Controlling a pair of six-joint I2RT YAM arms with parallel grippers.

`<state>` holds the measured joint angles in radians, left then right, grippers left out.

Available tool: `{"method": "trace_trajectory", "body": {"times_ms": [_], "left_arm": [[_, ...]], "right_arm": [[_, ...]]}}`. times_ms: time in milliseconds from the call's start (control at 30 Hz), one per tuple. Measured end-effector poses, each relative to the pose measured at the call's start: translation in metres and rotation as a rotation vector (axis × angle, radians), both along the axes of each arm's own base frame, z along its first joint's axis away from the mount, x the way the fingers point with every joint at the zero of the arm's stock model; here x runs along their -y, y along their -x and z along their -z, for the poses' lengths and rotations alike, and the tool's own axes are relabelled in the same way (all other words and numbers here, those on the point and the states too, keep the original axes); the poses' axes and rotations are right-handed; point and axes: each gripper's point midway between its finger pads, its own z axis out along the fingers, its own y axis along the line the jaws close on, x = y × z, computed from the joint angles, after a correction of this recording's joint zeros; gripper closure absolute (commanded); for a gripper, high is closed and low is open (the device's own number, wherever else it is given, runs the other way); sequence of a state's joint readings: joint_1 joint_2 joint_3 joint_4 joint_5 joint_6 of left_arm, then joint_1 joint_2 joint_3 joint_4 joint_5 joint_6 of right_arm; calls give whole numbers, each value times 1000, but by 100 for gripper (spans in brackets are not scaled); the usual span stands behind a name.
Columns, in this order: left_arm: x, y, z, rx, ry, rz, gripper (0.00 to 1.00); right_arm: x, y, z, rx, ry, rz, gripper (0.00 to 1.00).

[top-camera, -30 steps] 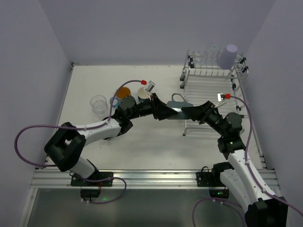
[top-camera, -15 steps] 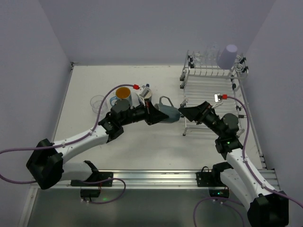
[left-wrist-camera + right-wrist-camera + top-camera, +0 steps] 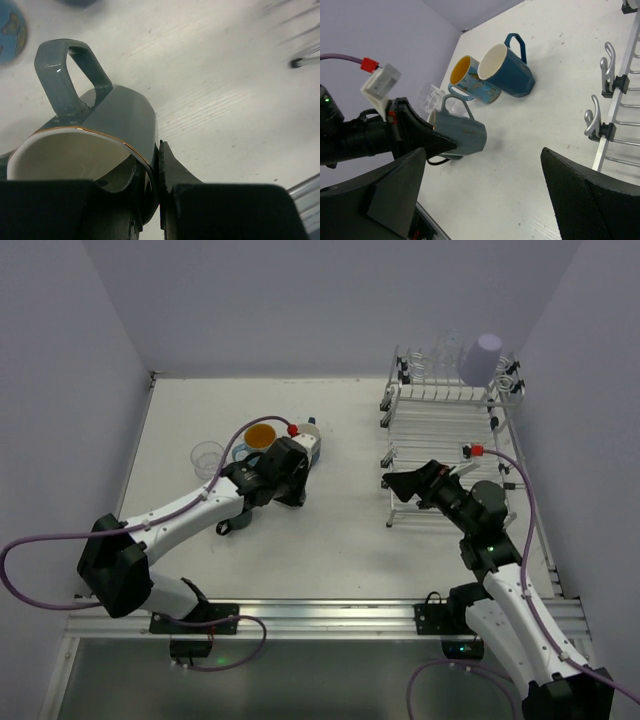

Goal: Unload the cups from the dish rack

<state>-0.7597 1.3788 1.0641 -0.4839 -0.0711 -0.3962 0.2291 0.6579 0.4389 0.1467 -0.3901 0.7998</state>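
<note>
The left claw [image 3: 150,167] is clenched on the rim of the dark teal mug [image 3: 117,112], in the air over the bench [image 3: 225,75], near the blue mug [image 3: 507,70] and the orange-lined mug [image 3: 470,80]. The right claw [image 3: 485,175] gapes wide, holding nothing, beside the dish rack [image 3: 445,430].

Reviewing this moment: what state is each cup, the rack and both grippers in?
left gripper: shut on the grey-teal mug's rim.
right gripper: open, empty.
grey-teal mug: held, tipped sideways, off the dish rack.
orange-inside mug: upright on the table.
dark blue mug: upright on the table.
clear glass: upright on the table.
lavender tumbler: on the dish rack's back edge.
rack glasses: beside the tumbler, not yet unloaded.
</note>
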Motion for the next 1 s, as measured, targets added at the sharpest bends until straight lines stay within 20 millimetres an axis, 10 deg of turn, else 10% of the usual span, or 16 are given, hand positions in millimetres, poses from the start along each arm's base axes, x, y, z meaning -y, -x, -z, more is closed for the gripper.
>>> {"method": "trace_trajectory", "body": {"times_ms": [400, 800, 1000], "left_arm": [[-46, -1, 69, -168, -306, -43, 98], [-48, -24, 59, -120, -344, -75, 35], [-44, -33, 43, -81, -332, -87, 28]], "right_arm": [[8, 9, 11, 9, 92, 6, 1], [14, 11, 17, 5, 139, 26, 1], [17, 10, 9, 9, 156, 45, 1]]}}
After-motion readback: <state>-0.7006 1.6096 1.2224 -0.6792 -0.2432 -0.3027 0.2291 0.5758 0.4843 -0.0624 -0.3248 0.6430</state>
